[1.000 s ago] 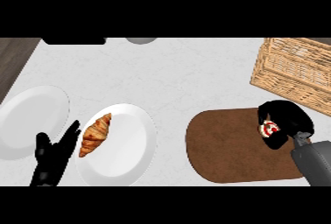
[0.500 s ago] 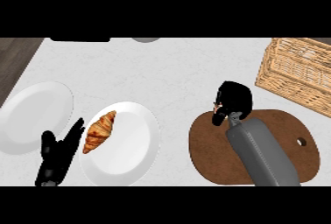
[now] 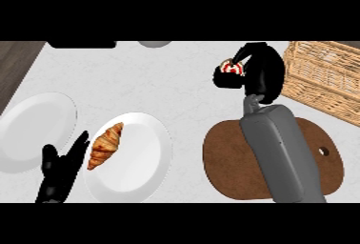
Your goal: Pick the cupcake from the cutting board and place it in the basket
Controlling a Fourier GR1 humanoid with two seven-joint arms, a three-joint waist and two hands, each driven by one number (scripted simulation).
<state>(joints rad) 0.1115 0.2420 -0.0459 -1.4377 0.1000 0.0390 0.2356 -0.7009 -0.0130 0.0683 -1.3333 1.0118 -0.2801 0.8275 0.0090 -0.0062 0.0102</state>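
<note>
My right hand (image 3: 259, 71) is raised over the counter, its fingers curled round the cupcake (image 3: 231, 69), of which only red and white bits show between them. The hand sits just left of the wicker basket (image 3: 329, 76) at the right edge. Below it lies the round brown cutting board (image 3: 232, 162), partly covered by my grey right forearm. My left hand (image 3: 60, 174) rests open at the lower left, fingers up, beside a plate.
A white plate (image 3: 144, 157) holds a croissant (image 3: 105, 145). A second white plate (image 3: 32, 128) lies at the far left. A dark object (image 3: 81, 44) and a grey round thing (image 3: 155, 44) sit at the back edge.
My right hand has lifted the cupcake off the cutting board and carried it up and away from me, toward the basket's left side. The left hand has stayed put.
</note>
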